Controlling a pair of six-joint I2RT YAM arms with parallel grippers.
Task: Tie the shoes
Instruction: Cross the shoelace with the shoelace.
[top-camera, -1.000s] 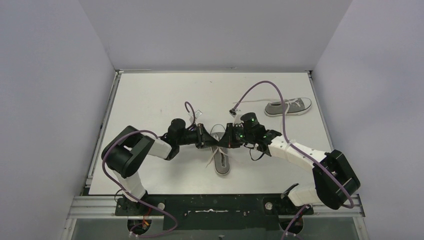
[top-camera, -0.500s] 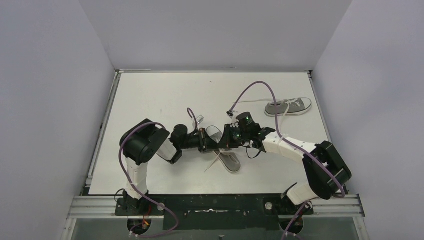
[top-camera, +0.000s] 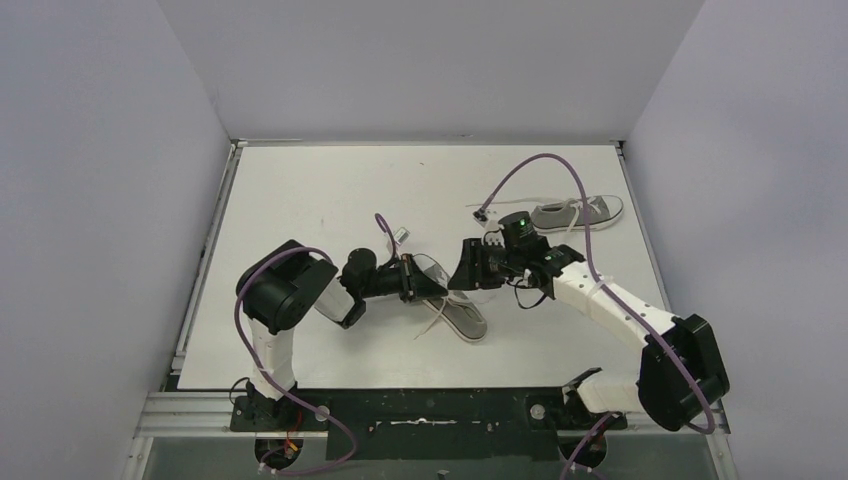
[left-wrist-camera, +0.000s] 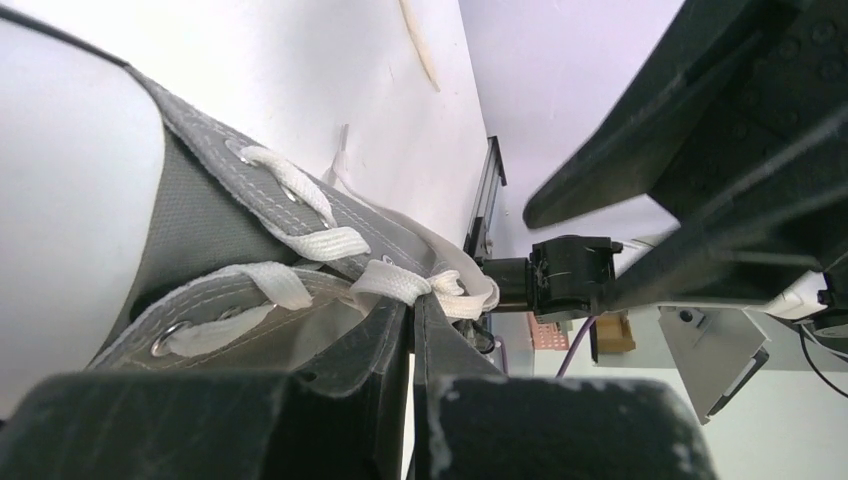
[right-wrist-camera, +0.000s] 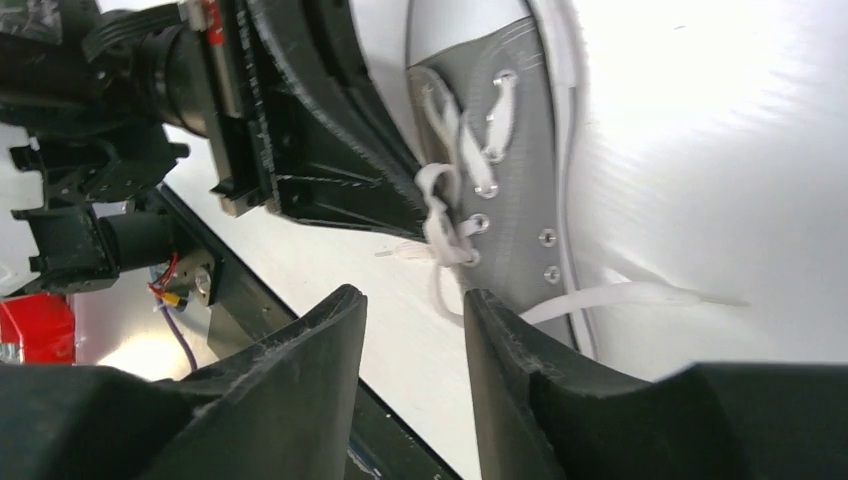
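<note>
While the near shoe lies aslant at the middle of the tabletop, the left gripper is pinched closed on its white lace, right at the eyelet rows over the tongue. The right gripper hovers just beside the same shoe on its far right side, its fingers parted with nothing between them. The other shoe sits near the far right edge, close to the right arm.
</note>
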